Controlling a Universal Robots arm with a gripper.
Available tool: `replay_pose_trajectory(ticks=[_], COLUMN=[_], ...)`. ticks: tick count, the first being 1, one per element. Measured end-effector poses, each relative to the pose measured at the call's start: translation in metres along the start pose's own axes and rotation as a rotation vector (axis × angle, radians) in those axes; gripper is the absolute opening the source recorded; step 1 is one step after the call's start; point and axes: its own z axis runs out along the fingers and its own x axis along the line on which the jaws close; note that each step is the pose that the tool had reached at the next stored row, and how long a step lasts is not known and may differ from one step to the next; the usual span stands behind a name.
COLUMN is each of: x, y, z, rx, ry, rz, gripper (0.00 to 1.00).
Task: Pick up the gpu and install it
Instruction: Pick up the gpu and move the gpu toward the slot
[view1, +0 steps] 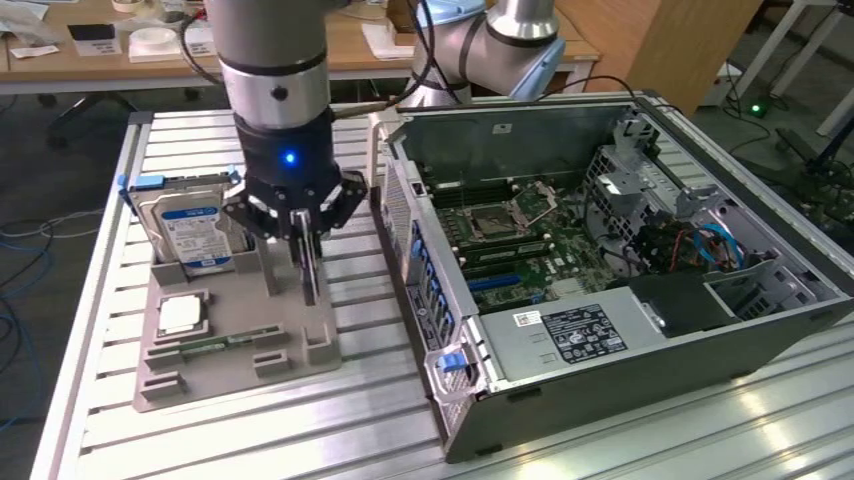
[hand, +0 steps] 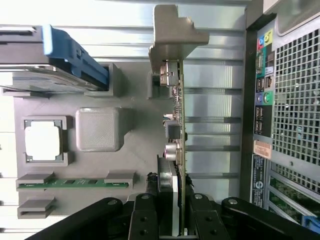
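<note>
Gpu (view1: 310, 278) is held on edge above the gray holder (view1: 227, 375), near the open PC case (view1: 601, 340). Gripper (view1: 302, 228) jaws are clamped on its top edge, so you're at the pick step, imo. Lift calls for a straight vert pull, no tilt.

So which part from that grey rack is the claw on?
The gpu, the thin card standing on edge in the gripper; the blue-labelled hard drive, square chip and green memory stick sit apart from it.
</note>
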Motion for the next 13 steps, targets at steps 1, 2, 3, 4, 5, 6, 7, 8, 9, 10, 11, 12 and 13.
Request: replay_pose_trajectory(ticks=[1, 2, 3, 4, 5, 6, 7, 8, 9, 10, 11, 12, 13], x=[0.0, 0.0, 0.0, 0.0, 0.0, 0.0, -0.001, -0.001, -0.001, -0.001, -0.001, -0.001, -0.001], y=[0.0, 0.0001, 0.0002, 0.0002, 0.0003, 0.0003, 0.0004, 0.0004, 0.0005, 0.0005, 0.0006, 0.0006, 0.0007], z=[-0.0045, -0.009, -0.0135, -0.018, -0.0228, -0.0272, -0.0317, -0.0362, -0.0407, -0.0453, -0.0499, -0.0543, -0.0591], rx=[0.0, -0.0001, -0.0002, -0.0001, -0.0003, -0.0004, -0.0006, -0.0006, -0.0006, -0.0006, -0.0007, -0.0008, -0.0008], ry=[0.0, -0.0001, 0.0, 0.0, 0.0, 0.0, -0.0001, -0.0001, 0.0, 0.0, 0.0, -0.0001, 0.0], rz=[0.0, 0.0, 0.0, 0.0, 0.0, 0.0, 0.0, 0.0, 0.0, 0.0, 0.0, 0.0, 0.0], gripper=[0.28, 0.28, 0.28, 0.28, 0.28, 0.28, 0.28, 0.28, 0.28, 0.28, 0.28, 0.28, 0.28])
